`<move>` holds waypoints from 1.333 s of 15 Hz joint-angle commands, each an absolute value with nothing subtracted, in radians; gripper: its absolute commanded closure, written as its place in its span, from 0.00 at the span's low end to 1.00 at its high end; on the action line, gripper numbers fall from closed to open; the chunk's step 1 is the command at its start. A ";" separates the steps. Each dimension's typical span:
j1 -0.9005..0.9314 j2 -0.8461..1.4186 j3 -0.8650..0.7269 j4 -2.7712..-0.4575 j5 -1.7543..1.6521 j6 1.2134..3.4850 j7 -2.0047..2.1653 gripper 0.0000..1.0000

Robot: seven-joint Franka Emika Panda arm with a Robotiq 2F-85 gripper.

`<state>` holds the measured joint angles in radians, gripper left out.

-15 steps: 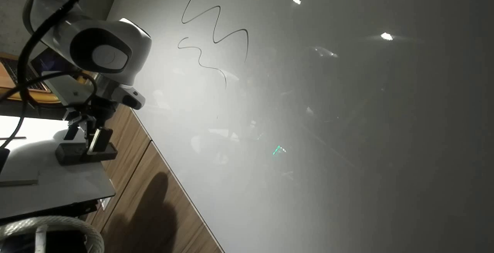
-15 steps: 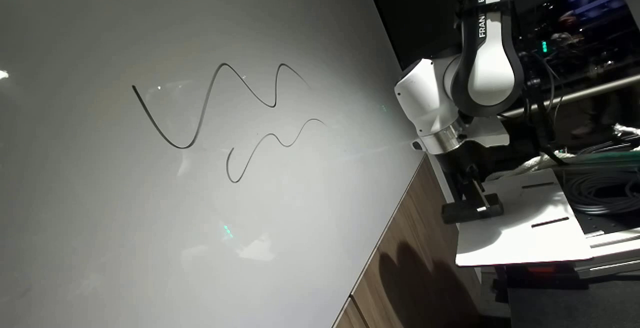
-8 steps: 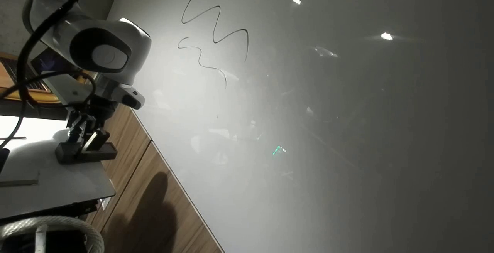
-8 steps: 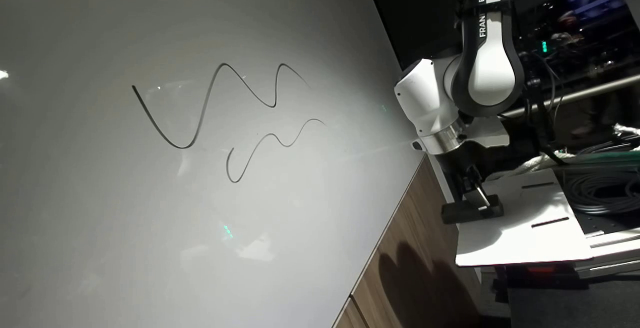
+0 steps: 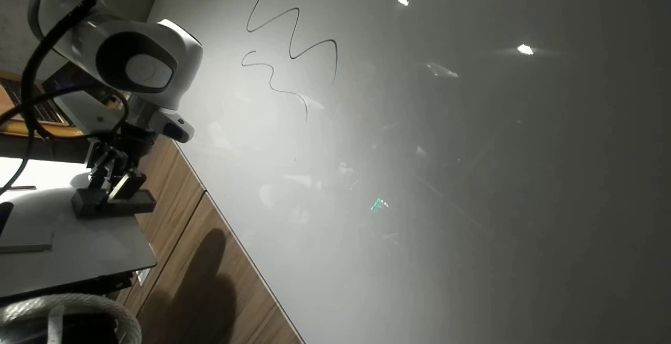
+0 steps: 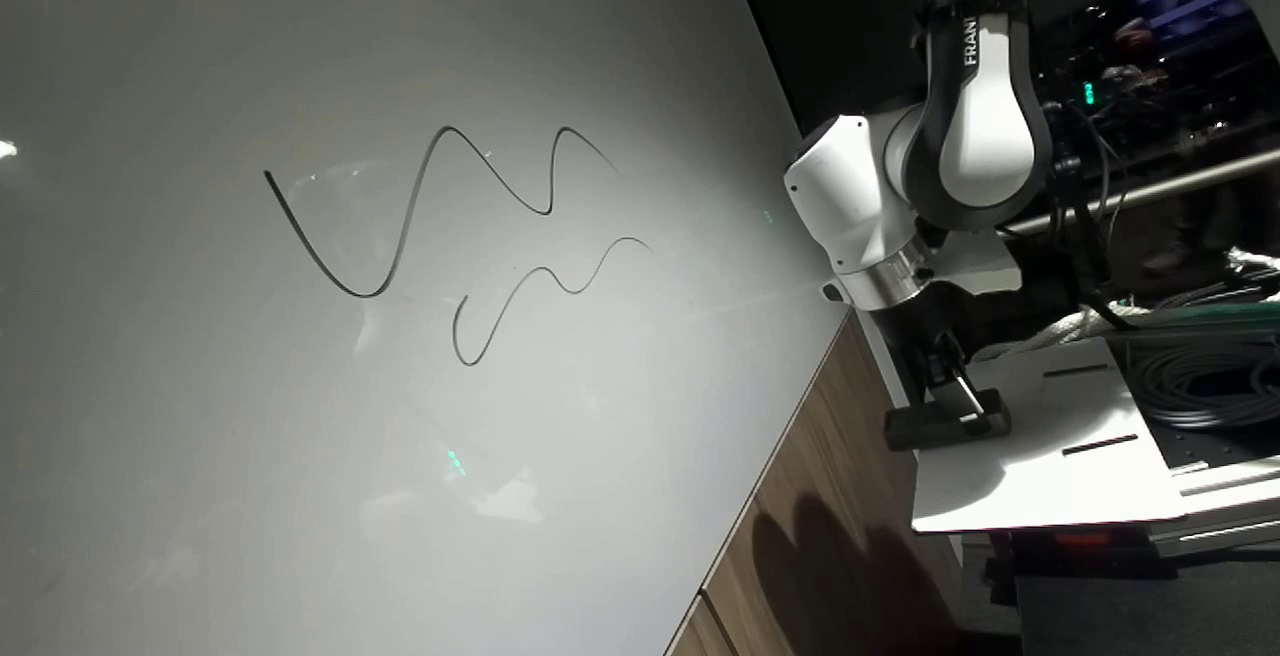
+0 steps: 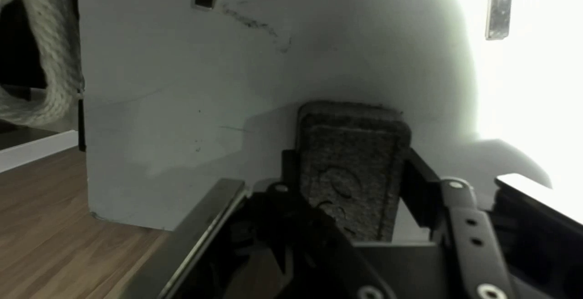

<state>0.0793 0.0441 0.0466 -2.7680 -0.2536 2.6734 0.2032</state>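
We've got the eraser (image 7: 355,148), dark grey and felty, clasped by its long sides in the gripper (image 7: 353,171), jaws drawn in snug around it! It's at the edge of the white table (image 7: 145,62) that faces the board (image 6: 250,456), and in an exterior view we see one end jutting past that edge; whether it touches the tabletop, we can't tell. Farther across the table we spot two strips (image 7: 499,5), a smudge (image 7: 250,23) just beside the darker one, and a bright patch (image 7: 528,98). Off the corner, wood (image 7: 41,230); beyond the side edge, a pale rope (image 7: 52,53). And on the board, well apart from the eraser, two wavy lines (image 6: 412,204)!
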 commanded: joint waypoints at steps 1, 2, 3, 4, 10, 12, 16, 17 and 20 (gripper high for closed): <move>0.102 0.000 0.069 -2.767 -0.252 2.609 0.234 0.69; 0.103 0.001 0.072 -2.767 -0.250 2.604 0.234 0.69; 0.103 0.004 0.076 -2.767 -0.250 2.604 0.236 0.69; 0.105 0.007 0.078 -2.766 -0.253 2.602 0.239 0.69; 0.108 -0.006 0.083 -2.766 -0.253 2.582 0.237 0.69; 0.105 -0.002 0.079 -2.766 -0.256 2.584 0.234 0.69; 0.100 -0.002 0.075 -2.766 -0.257 2.583 0.230 0.24; 0.099 -0.002 0.075 -2.766 -0.257 2.584 0.229 0.13; 0.096 -0.001 0.073 -2.766 -0.258 2.583 0.228 0.00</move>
<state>0.1030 0.0189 0.0741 -2.7668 -0.2525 2.6103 0.2252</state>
